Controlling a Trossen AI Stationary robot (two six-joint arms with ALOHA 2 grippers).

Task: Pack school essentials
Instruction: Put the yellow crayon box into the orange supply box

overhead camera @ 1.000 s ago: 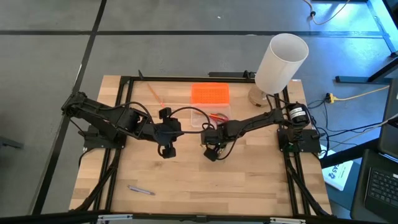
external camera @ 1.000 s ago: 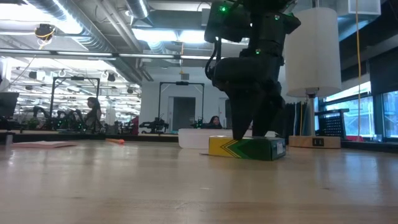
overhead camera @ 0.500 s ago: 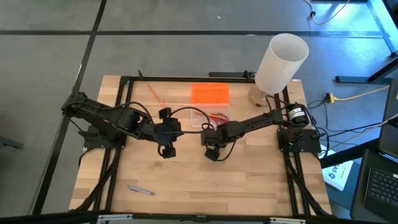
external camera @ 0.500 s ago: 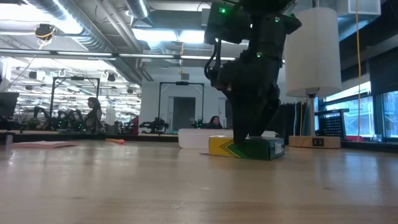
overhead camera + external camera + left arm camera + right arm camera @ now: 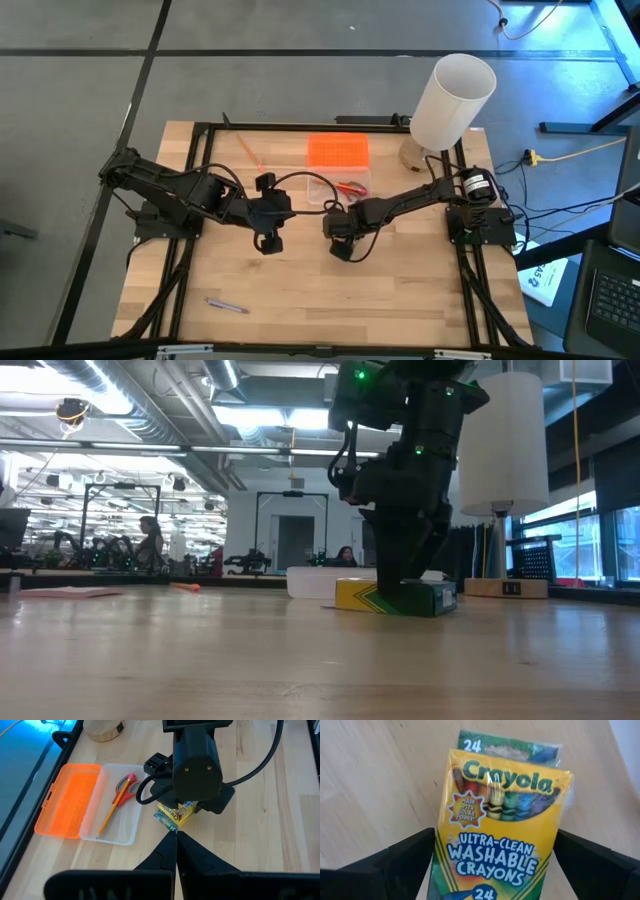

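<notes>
The yellow-green crayon box (image 5: pixel 500 815) lies flat on the table near its middle (image 5: pixel 398 598). My right gripper (image 5: pixel 495 870) points steeply down over it, open wide, one finger along each long side of the box (image 5: pixel 340 238). My left gripper (image 5: pixel 176 834) is shut and empty. It hangs above the table left of the crayon box (image 5: pixel 176 815), pointing toward it (image 5: pixel 288 212). Red-handled scissors (image 5: pixel 125 787) and an orange pencil (image 5: pixel 114 810) lie inside the clear box (image 5: pixel 131 832). My right gripper comes from above with its fingers (image 5: pixel 405 865) beside the crayon box's two long edges (image 5: pixel 442 845), lying across the box. I cannot tell whether they touch it. The box rests flat on the table.
The orange lid (image 5: pixel 338 151) lies hinged open behind the clear box (image 5: pixel 318 188). A tall white cylinder (image 5: pixel 452 100) stands at the far right. A loose orange pencil (image 5: pixel 247 150) lies far left of the lid, and a purple pen (image 5: pixel 228 305) near the front left.
My right gripper has rolled a little about its own axis while staying over the crayon box. Its fingers are still wide apart around the box. The box has not moved.
</notes>
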